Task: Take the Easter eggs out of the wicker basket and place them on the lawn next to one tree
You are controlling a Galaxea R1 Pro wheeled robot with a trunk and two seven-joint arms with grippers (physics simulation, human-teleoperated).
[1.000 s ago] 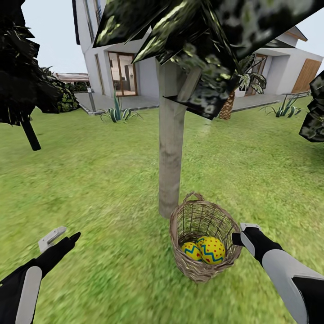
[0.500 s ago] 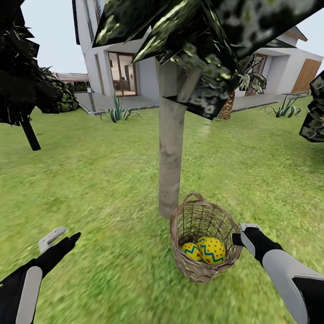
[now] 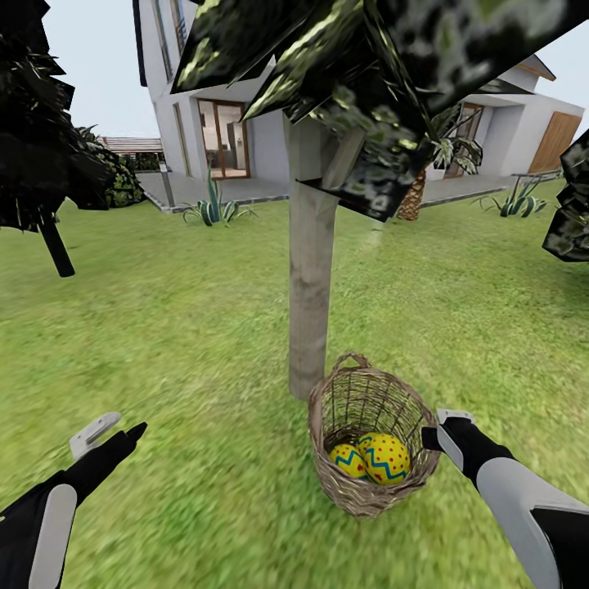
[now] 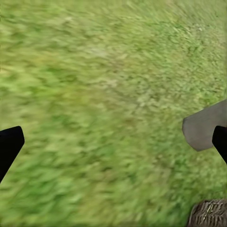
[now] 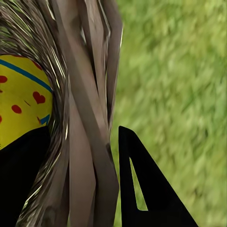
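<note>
Right tool [image 3: 439, 429] closed on the rim of the wicker basket [image 3: 372, 446], one finger inside the weave and one [image 5: 142, 189] outside it, as the right wrist view shows, with woven strands pinched between. Left tool [image 3: 106, 432] spread wide over bare lawn [image 3: 204, 343], holding nothing, well apart from the basket.

Basket upright, mouth facing up, standing on the grass just beside the foot of the tree [image 3: 311, 294] with the pale grey-beige trunk. Two Easter eggs [image 3: 384, 456] plainly visible in the bottom, touching each other, yellow with blue zigzags and red dots; a third not distinguishable, possibly hidden behind these two. One egg [image 5: 21, 99] seen close through the weave beside the inner finger.

By the look of it, the task barely begun as far as its goal goes: no egg on the grass, none beside the trunk, eggs all lodged in the basket. On the other hand, basket already at a suitable tree. Left to do: lift each egg out, or perhaps tip them out, and leave all three on the lawn near this trunk, basket emptied.
</note>
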